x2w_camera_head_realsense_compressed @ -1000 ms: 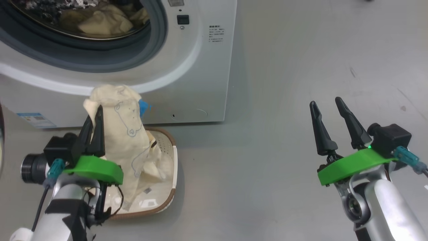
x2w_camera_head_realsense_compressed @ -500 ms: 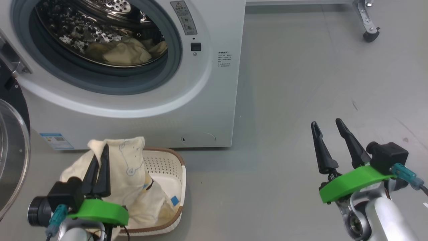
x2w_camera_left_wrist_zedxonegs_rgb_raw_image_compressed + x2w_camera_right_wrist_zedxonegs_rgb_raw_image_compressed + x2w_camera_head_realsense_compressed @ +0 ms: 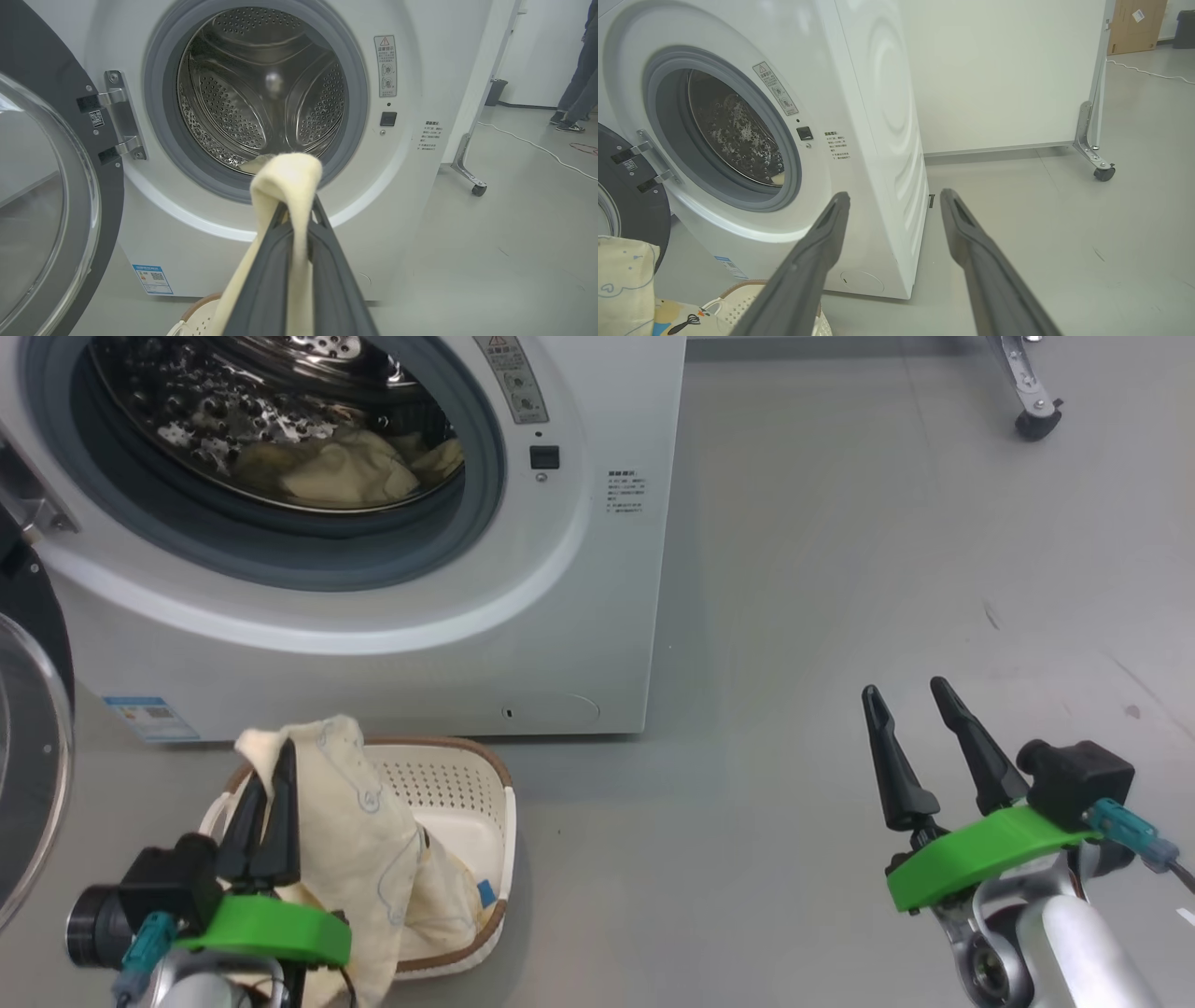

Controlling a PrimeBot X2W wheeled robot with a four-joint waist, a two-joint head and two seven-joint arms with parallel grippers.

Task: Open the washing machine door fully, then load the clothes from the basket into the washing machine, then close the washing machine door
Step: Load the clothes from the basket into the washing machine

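clothes (image 3: 355, 840): soft cream-yellow fabric with thin blue line-drawn prints and a small bright blue patch low on its right side. One piece hangs at the near left, over the basket, with its lower folds resting inside.
left gripper (image 3: 273, 770): near left, fingers pressed narrow together and clamping the top of the hanging piece. In the left wrist view a pale fold (image 3: 285, 182) drapes over the fingertips.
right gripper (image 3: 904, 687): near right, well apart from the basket, above bare floor (image 3: 840, 569). Its two dark fingers are spread wide with nothing between them.
basket (image 3: 448, 789): small cream plastic basket with perforated walls and a brown woven-look rim. It stands on the floor just in front of the washer's lower left.
washing machine door (image 3: 37, 616): swung open to the far left, with a wide glossy black rim and a clear glass bowl. It hangs on a metal hinge (image 3: 121, 116).
washing machine (image 3: 579, 597): white front-loader behind the basket, with a small blue energy sticker (image 3: 149, 717) low on the left of its front.
door seal (image 3: 280, 569): grey ring around the open mouth.
drum (image 3: 261, 93): perforated steel, with more cream-yellow cloth (image 3: 345, 476) lying on its bottom.
wheeled stand (image 3: 1027, 411): far right, its metal leg ending in a black caster.
person's legs (image 3: 579, 84): far right in the left wrist view, standing beyond the stand.
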